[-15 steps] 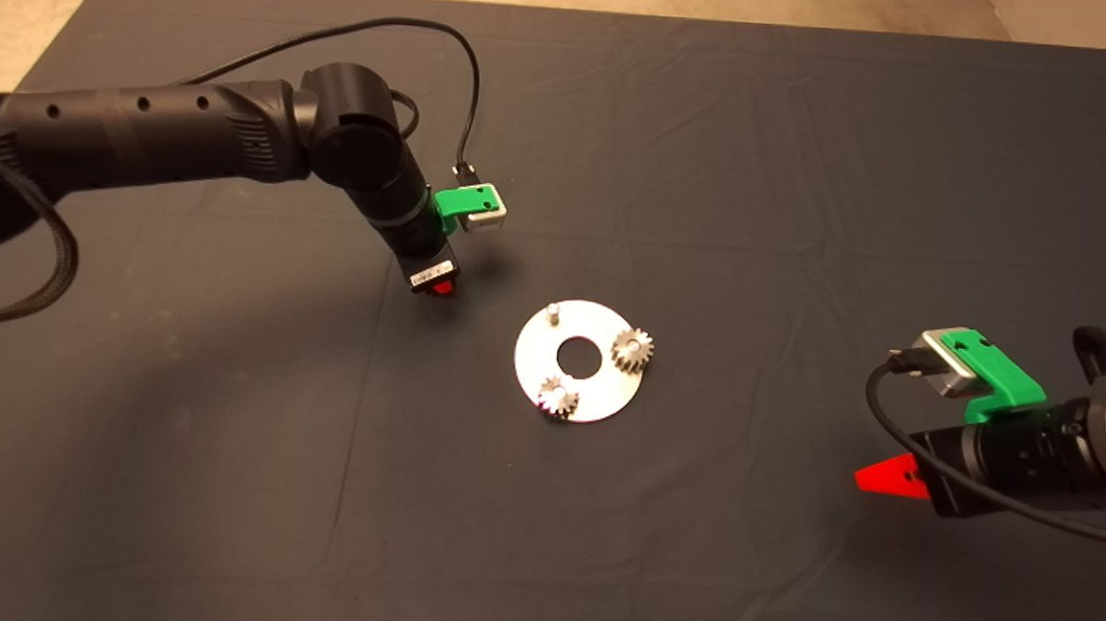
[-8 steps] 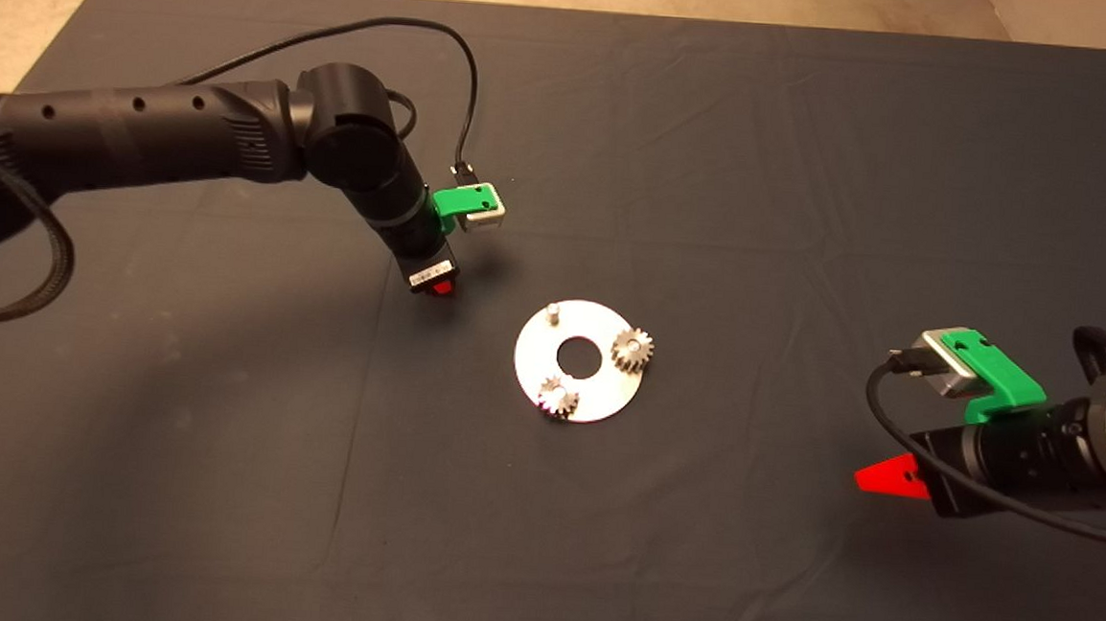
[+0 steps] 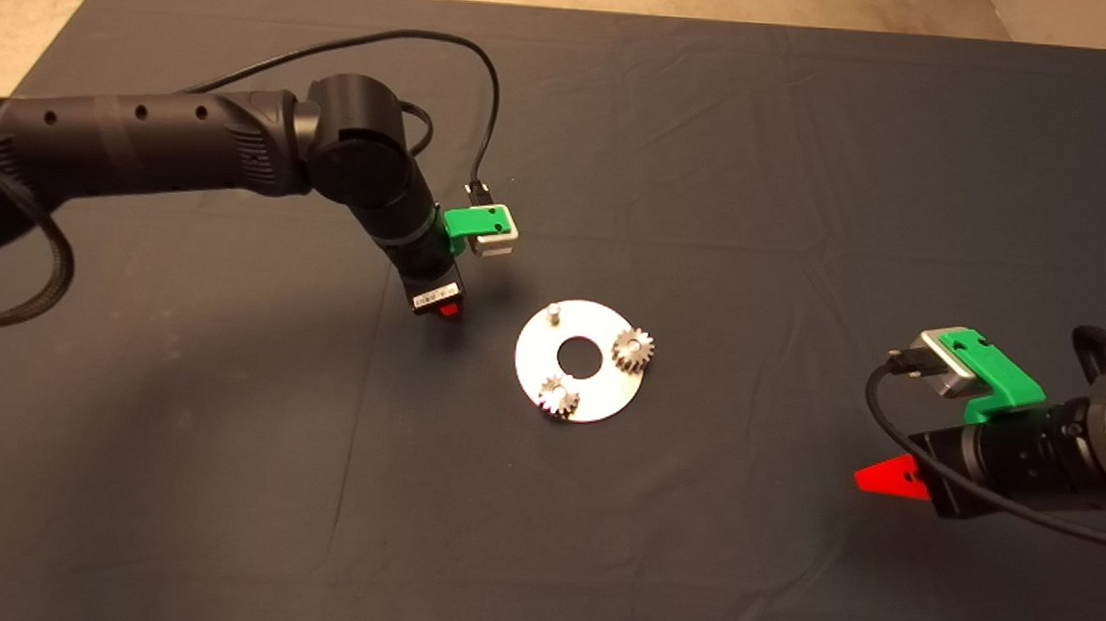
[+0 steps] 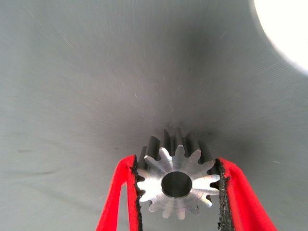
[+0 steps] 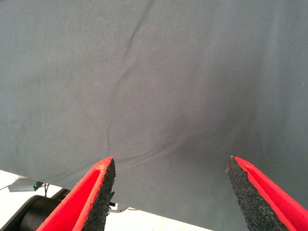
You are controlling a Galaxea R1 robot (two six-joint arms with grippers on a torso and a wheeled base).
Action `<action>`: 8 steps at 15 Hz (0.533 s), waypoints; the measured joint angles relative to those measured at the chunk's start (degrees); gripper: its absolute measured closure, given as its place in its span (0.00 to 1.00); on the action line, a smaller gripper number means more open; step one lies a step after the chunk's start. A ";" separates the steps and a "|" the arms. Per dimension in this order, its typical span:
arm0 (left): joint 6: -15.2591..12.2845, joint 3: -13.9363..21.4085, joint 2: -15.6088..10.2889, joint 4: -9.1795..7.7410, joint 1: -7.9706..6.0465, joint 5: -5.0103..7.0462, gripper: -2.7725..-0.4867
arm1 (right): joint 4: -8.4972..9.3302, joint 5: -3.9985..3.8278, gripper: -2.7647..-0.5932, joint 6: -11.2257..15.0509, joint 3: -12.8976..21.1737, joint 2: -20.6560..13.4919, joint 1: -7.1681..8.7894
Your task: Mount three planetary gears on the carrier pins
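Dark mat covers the table, creased in places, with pale floor showing past its upper left corner.

Nearest, at lower right of the head view, the right gripper waits over bare mat; its wrist view shows the red fingers spread wide with nothing between them.

At centre lies the carrier disc, flat on the mat. Two planetary gears are seated on it: one at its lower left rim, one at its right. The third carrier pin, at the disc's upper left, stands bare.

Just beyond, left of the disc, the left gripper hangs near that pin. Its wrist view shows both pads clamped on the teeth of the third gear, bore facing the camera.

Assessment: final gear in transit. Recommend centring the bore squarely over the bare pin, keeping the gear level, lowering slowly, and releasing only once it has dropped flat onto the disc.
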 joint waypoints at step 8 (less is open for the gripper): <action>-8.76 11.27 0.44 0.02 -4.52 2.15 0.93 | 0.00 0.16 0.48 -0.02 0.00 0.00 0.01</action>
